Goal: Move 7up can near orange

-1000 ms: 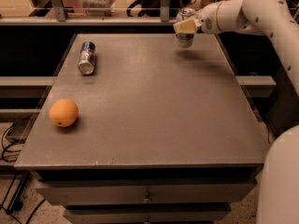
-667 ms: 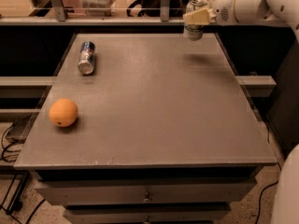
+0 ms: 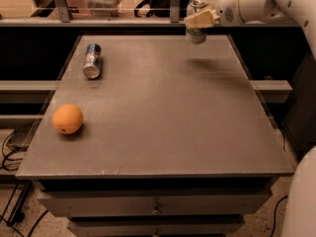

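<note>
The 7up can (image 3: pixel 197 32), whitish-silver with green markings and a silver top, is held upright in the air above the table's far right part. My gripper (image 3: pixel 199 19) is shut on it, its cream fingers (image 3: pixel 201 19) across the can's upper body, with the white arm reaching in from the upper right. The can's shadow falls on the table below it. The orange (image 3: pixel 67 118) sits on the table near the front left edge, far from the can.
A blue-and-silver can (image 3: pixel 92 60) lies on its side at the table's far left. The grey table (image 3: pixel 163 112) has drawers below its front edge. A rail and glass barrier run behind it. Cables lie on the floor at left.
My gripper has lifted the 7up can a little higher above the far right of the table. The orange and the lying can have not moved.
</note>
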Controlling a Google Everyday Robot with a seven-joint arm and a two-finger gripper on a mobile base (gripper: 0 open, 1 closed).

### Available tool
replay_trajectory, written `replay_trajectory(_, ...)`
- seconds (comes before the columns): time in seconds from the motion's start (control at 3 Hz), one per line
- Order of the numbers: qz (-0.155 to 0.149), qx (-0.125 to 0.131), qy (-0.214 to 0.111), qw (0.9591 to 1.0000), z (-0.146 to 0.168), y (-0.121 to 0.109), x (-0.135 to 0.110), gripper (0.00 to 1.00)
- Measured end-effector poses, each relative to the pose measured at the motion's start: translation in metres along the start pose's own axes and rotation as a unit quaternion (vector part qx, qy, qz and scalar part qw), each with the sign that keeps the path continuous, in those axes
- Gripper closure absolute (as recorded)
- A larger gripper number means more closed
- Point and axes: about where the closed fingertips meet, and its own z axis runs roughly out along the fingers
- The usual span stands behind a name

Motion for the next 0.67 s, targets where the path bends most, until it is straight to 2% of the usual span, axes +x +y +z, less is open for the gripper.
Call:
replay_trajectory(0.33, -0.050, -0.037, 0.003, 0.9981, 0.003, 0.041, -0.017, 1.00)
replay_trajectory(0.67, -0.096, -0.078, -0.002, 0.9924, 0.002, 0.097, -0.032, 1.00)
